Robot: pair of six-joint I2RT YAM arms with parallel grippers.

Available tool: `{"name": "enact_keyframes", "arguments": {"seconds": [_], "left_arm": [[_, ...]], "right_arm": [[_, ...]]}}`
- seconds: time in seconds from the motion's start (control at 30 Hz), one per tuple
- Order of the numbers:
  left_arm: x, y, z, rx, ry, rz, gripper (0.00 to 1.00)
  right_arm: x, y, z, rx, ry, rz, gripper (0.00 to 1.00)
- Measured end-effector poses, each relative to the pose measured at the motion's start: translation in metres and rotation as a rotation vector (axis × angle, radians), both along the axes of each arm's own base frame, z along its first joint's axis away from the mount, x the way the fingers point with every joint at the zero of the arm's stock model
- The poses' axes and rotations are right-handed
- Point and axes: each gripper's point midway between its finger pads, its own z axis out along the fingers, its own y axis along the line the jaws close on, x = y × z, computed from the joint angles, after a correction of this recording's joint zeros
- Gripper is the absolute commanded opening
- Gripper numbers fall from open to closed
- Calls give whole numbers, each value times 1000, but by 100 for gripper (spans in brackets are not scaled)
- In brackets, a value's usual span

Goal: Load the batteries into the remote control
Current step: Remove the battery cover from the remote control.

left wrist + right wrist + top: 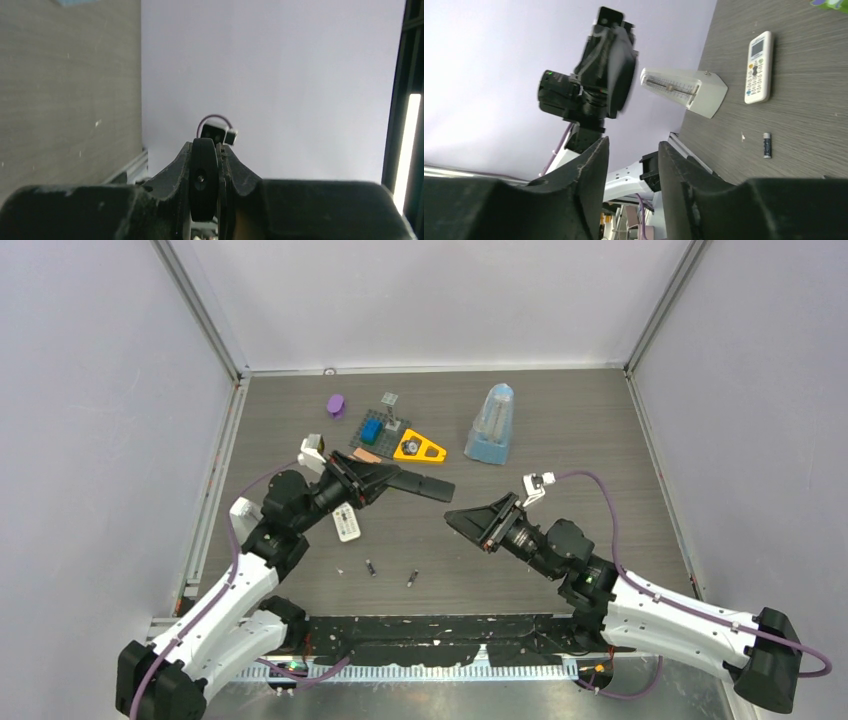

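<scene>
2 batteries (371, 567) near remote control (347, 524) | left gripper (218, 150) pressed together | right gripper (634, 150) spread

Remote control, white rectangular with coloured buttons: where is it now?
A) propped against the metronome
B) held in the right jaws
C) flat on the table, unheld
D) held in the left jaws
C: the white rectangular remote control lies flat and face up on the grey wood-grain table, with no jaws on it.

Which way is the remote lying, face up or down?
Face up: remote control lies flat on the table, screen and buttons showing in the right wrist view.
</scene>
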Motion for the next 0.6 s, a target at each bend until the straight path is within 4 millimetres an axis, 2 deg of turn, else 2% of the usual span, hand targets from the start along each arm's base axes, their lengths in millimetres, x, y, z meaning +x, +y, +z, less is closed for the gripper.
{"name": "enact_keyframes", "arguments": {"seconds": [0.07, 0.17, 0.4, 0.5, 0.6], "left_arm": [[11, 8, 9, 4, -28, 56, 0], [13, 10, 17, 15, -66, 75, 0], [14, 11, -2, 100, -62, 76, 0], [13, 11, -11, 136, -59, 71, 0], [12, 12, -16, 156, -62, 67, 0]], "right_arm": [[2, -1, -5, -27, 0, -13, 54], [6, 0, -12, -84, 11, -26, 55], [18, 3, -10, -149, 5, -59, 75], [22, 3, -8, -165, -6, -69, 79], [27, 3, -9, -183, -5, -80, 79]]}}
